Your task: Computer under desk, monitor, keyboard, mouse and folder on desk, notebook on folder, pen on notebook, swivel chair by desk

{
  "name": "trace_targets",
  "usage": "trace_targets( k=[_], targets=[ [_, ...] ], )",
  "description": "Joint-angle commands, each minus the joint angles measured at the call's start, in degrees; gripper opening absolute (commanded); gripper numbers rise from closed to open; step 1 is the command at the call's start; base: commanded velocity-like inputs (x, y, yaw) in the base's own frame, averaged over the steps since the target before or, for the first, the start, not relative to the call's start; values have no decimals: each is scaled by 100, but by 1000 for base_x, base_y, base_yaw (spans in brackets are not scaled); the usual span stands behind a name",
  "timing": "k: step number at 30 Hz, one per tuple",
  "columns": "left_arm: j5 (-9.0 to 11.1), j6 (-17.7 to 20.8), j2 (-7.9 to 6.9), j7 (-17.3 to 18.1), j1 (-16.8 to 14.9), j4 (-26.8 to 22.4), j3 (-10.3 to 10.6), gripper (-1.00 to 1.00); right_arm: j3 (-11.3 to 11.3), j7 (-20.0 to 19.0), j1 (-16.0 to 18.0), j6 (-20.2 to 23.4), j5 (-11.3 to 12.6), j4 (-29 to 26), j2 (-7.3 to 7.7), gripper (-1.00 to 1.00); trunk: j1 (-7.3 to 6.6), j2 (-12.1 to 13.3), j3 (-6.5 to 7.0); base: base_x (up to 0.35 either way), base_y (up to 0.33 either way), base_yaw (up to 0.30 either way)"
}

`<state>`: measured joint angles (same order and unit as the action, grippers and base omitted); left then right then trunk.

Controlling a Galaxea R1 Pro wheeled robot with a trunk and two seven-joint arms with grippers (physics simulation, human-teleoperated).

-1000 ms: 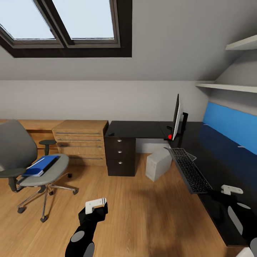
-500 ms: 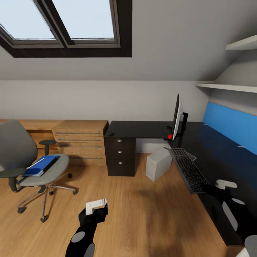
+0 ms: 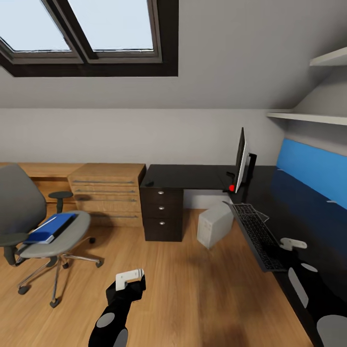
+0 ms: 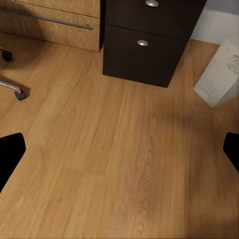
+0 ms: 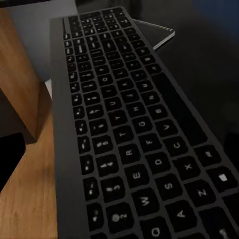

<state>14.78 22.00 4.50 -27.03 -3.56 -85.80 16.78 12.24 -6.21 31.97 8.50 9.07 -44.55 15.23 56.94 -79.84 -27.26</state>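
The keyboard [image 3: 258, 234] is seen lying along the front edge of the black desk [image 3: 308, 212], part of it overhanging the floor, with the right gripper [image 3: 292, 244] held just beside its near end; whether its jaws are apart or closed cannot be told. The monitor [image 3: 240, 159] is stood on the desk's corner, and the computer [image 3: 215, 224] is tilted on the floor below it. The folder [image 3: 49, 228] is rested on the swivel chair [image 3: 33, 226], well apart from the desk. The left gripper [image 3: 129, 278] is held low over bare floor, jaws spread wide
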Motion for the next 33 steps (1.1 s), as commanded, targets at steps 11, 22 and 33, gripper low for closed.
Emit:
trace_targets(
  k=[11,22,33],
  targets=[
    [51,15,-2,-48,-5,7,9,100,15,-25,2,40,42,-10,-20,100,3,-3,-6,324,0,0],
    [34,6,-1,-48,-5,63,9,100,15,-12,2,20,14,8,-11,100,3,-3,-6,326,0,0],
    [34,6,0,-48,-5,63,9,100,15,-12,2,20,-176,29,-11,100,3,-3,-6,326,0,0]
  ],
)
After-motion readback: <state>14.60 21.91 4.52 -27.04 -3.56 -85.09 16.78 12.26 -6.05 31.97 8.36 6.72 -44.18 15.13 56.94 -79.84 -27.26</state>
